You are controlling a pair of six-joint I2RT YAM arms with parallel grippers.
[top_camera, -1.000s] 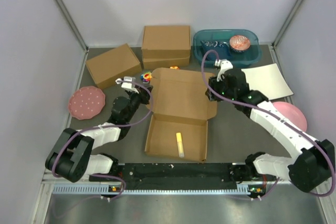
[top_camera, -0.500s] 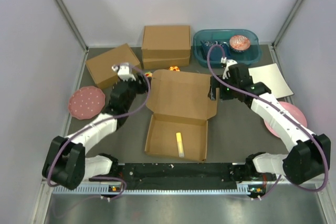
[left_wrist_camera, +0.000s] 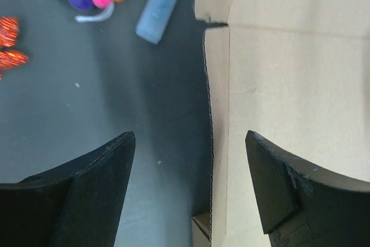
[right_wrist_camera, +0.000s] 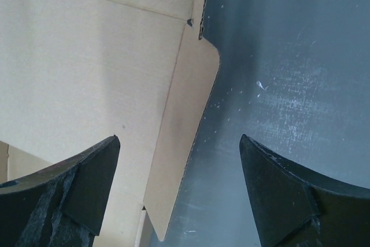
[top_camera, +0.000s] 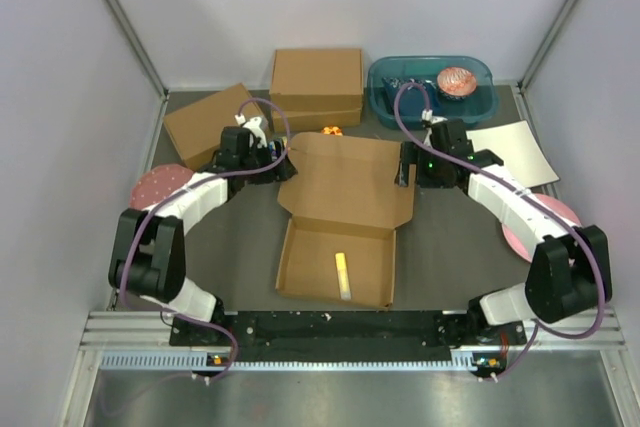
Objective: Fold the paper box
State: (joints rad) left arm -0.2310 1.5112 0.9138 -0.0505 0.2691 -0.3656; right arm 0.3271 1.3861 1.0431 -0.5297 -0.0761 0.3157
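Fingers [left_wrist_camera: 98, 189] of the left gripper [left_wrist_camera: 189, 137]: stood wide apart and held nothing, one over bare table [left_wrist_camera: 87, 96] and one over cardboard, with the lid's left edge running up between them. Fingers [right_wrist_camera: 63, 189] of the right gripper [right_wrist_camera: 179, 139]: likewise wide apart and empty, set astride the lid's right edge and its round-cornered side flap.

Placement, as judged: each arm was posted at one side of the lid so that both side flaps could be taken and turned in together, a step not yet done.

Item: paper box [top_camera: 345, 187].
- Location: middle of the table, between the two arms. Its far edge lay close to the taller brown box [top_camera: 316, 82]. The smaller brown box [top_camera: 208, 122] was off to the far left and the teal bin [top_camera: 430, 87] to the far right.
- Material: plain brown corrugated board, unprinted, with fluting visible along the cut edges.
- Condition: partly formed.
- Near half: stood as a shallow tray with its walls up. A yellow stick [top_camera: 343, 275] lay inside on the tray floor.
- Far half, the lid: lay open and tipped back away from the tray, hinged along one crease.
- Side flaps: narrow strips ran down both sides of the lid, scored but not turned in. The right one appeared to droop slightly toward the table.
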